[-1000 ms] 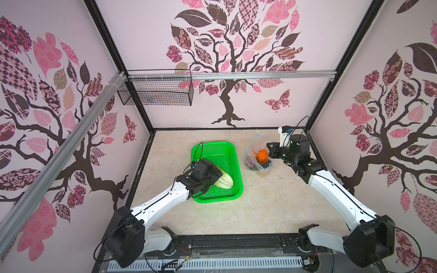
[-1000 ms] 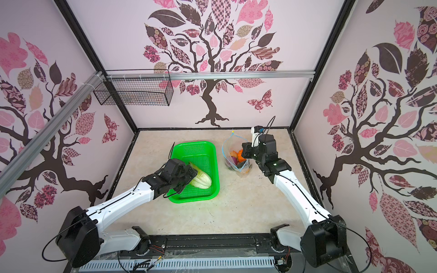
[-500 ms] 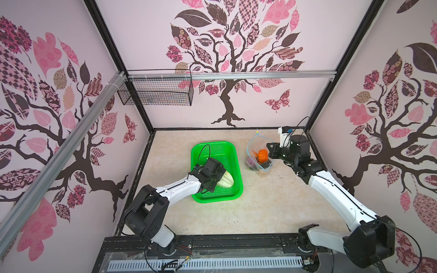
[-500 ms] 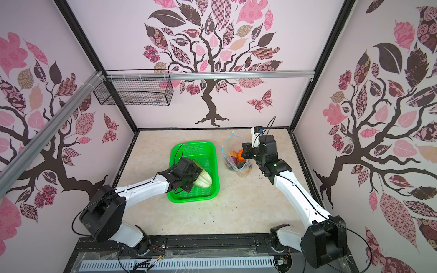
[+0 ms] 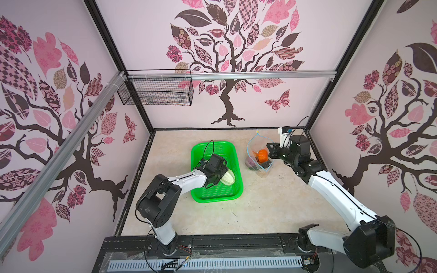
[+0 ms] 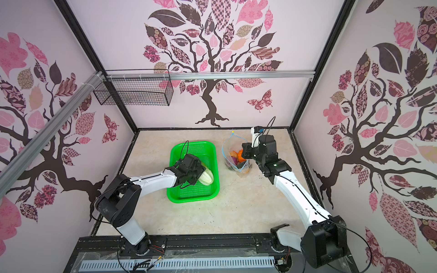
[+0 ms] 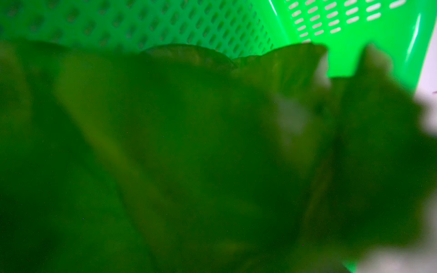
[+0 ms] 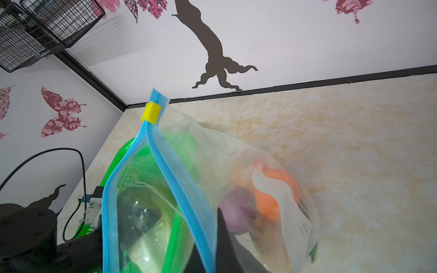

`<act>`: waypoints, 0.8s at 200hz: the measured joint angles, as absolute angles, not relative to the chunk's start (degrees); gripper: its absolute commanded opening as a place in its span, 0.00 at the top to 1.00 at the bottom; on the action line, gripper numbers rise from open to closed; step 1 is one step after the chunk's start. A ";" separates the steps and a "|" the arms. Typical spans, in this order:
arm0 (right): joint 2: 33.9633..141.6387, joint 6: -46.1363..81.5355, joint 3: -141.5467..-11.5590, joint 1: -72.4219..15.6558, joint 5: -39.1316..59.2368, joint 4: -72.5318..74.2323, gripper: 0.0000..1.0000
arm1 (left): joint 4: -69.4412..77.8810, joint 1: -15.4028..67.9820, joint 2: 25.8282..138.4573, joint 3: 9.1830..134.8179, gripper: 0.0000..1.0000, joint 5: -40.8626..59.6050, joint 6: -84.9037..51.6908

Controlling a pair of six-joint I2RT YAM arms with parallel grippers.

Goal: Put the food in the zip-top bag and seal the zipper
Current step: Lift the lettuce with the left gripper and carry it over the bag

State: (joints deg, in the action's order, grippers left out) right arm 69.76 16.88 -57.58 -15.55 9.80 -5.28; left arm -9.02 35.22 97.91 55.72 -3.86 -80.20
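A green-white cabbage (image 5: 227,177) lies in the green mesh basket (image 5: 214,146). My left gripper (image 5: 218,176) is down over its leafy end. The left wrist view is filled by blurred cabbage leaves (image 7: 189,141), and the jaws are hidden. The clear zip-top bag (image 5: 259,156) stands to the right of the basket, mouth open. It holds an orange pumpkin (image 5: 262,154) and a purple onion (image 8: 233,212). Its blue zipper (image 8: 165,165) has the yellow tab (image 8: 151,113) at the far end. My right gripper (image 5: 270,151) is shut on the bag's near mouth edge, one dark finger (image 8: 224,236) against the strip.
A black wire basket (image 5: 156,92) hangs on the back left wall under an aluminium rail (image 5: 236,75). Walls close off the marbled table (image 5: 260,208) on three sides. The left arm's elbow (image 5: 158,203) stands near the front left.
The left arm has folded in, its elbow coming up near the front, while its gripper pressed closer onto the cabbage. The right arm and the bag have not moved.
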 measured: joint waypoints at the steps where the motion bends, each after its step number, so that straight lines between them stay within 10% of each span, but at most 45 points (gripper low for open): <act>1: 69.76 16.91 -57.58 -15.55 9.80 -5.28 1.00 | -9.04 35.22 97.91 55.72 0.46 -3.90 -79.83; 33: 69.76 16.75 -57.58 -15.55 9.67 -5.28 1.00 | -9.85 35.24 96.07 55.59 0.62 -5.63 -77.43; 160: 69.76 19.25 -57.56 -15.55 9.87 -4.08 1.00 | -9.47 34.89 74.46 58.76 0.57 -20.38 -45.34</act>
